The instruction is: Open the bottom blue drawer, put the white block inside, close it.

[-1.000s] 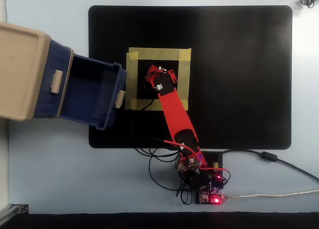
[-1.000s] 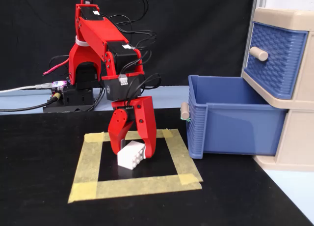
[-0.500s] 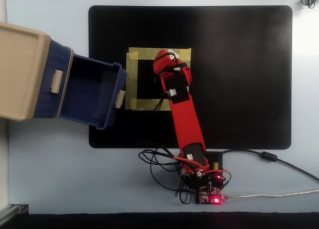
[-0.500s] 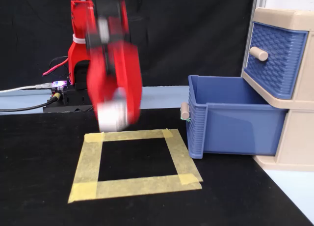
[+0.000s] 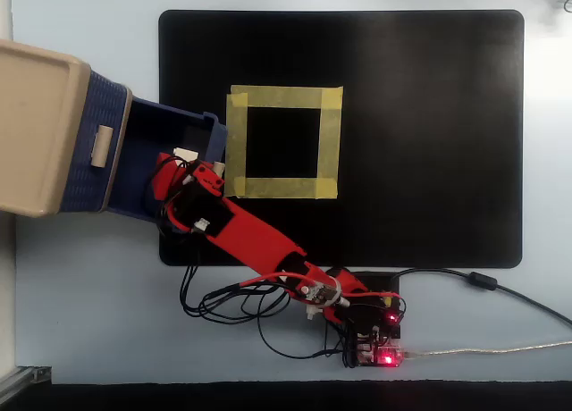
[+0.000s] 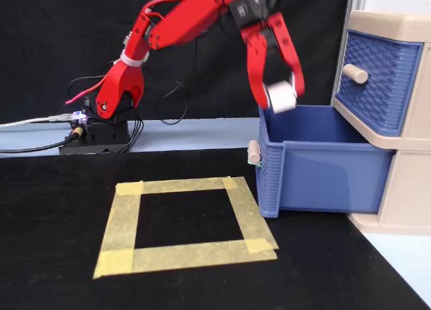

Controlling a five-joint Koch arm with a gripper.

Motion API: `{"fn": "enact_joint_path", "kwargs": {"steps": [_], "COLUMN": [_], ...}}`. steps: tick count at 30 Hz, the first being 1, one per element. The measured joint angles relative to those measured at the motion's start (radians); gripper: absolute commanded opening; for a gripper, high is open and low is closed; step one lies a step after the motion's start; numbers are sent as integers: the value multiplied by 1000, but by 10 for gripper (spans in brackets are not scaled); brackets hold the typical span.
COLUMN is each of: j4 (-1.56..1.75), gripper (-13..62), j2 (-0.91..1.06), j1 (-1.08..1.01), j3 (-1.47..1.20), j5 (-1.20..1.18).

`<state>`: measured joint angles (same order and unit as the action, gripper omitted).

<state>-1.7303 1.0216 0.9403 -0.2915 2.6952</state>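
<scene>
The end effector (image 6: 281, 98) is clamped on the white block (image 6: 281, 96), hanging just above the pulled-out bottom blue drawer (image 6: 323, 168), near its handle end in the side view. That block looks light, stiff and probably slick plastic, so pinching its flat sides seems the safest hold.

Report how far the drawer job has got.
Done: the bottom blue woven drawer of the beige-topped unit stands pulled out over the black mat. In hand: the red arm's gripper holds the small white block between its jaws just above the open drawer's near end. Left: drop the block inside, then push the drawer shut.
</scene>
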Motion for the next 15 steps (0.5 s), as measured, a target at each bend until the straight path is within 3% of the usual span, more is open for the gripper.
{"fn": "enact_joint_path", "kwargs": {"steps": [2,4,8,15], "j4": [49,97,104,-132], "gripper": [229,335,339,337], "j2": [-28,-28,-11,227], "j1": [21,29,37,-58], "j3": [2,2,23,28], "j5": [-2,-2,-2,-112]}}
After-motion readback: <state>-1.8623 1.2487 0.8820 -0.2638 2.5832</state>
